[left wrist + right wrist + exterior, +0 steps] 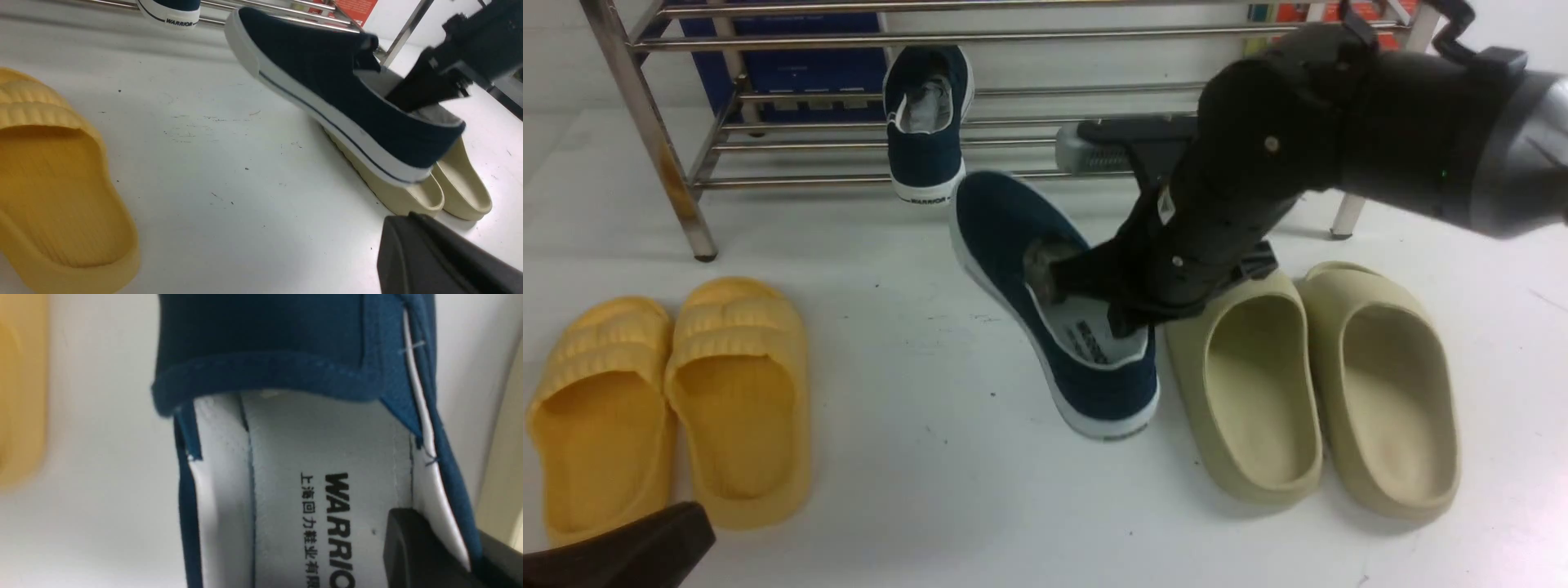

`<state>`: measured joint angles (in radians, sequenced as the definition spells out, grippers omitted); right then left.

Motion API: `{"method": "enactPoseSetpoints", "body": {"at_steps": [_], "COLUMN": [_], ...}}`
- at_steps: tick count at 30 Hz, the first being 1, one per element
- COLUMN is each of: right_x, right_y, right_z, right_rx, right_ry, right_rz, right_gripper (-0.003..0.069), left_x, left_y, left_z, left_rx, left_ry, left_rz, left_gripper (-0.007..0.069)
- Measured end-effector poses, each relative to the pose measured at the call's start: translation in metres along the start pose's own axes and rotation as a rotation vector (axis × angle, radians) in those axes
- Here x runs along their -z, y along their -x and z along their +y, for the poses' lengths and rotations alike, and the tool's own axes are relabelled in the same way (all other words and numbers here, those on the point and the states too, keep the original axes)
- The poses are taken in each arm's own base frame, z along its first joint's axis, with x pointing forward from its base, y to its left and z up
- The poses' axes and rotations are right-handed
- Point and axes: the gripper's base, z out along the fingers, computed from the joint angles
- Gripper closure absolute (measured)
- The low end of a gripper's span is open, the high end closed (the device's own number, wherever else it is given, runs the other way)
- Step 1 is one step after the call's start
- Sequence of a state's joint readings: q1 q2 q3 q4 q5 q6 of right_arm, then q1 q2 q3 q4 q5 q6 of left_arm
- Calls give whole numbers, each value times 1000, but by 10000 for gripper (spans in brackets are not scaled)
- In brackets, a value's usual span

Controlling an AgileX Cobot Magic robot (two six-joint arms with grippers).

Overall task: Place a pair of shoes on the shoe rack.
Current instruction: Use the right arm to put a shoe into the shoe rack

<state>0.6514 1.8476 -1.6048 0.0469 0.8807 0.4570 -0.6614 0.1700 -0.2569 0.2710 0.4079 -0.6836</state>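
My right arm [1380, 122] is a bulky matte-black housing that runs back into a glossy dark-grey sleeve [1523, 163]. Small pale screw heads [1270, 144] dot its side, and a little white label [1165, 206] sits lower down. A tiny green light [1443, 173] glows near the grey section. A black cable [1454, 20] loops over the top, and a ribbed silver-grey block [1086, 151] sits on a black bracket. My right gripper [1094, 298] has flat black fingers [412, 547]. My left gripper [662, 535] shows as a blunt, dark wedge.
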Motion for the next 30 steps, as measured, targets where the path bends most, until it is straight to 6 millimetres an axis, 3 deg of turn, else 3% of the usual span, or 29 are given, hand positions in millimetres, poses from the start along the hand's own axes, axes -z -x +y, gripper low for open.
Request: {"method": "enactPoseSetpoints", "body": {"at_steps": [4,12,30], "right_x": [-9,-49,-95], "right_y": [21,60,115], "right_z": [-14,-37,-40], "right_rx": [-32,-126,-162], "right_ry": [4,59,130], "right_rz": [-56,-107,-286], "right_gripper": [616,616,616], "left_x": [0,0,0], "left_y": [0,0,0], "left_z": [0,0,0], "left_rx": [0,0,0], "left_ry": [0,0,0], "left_rz": [0,0,0], "left_gripper": [636,627,613]}}
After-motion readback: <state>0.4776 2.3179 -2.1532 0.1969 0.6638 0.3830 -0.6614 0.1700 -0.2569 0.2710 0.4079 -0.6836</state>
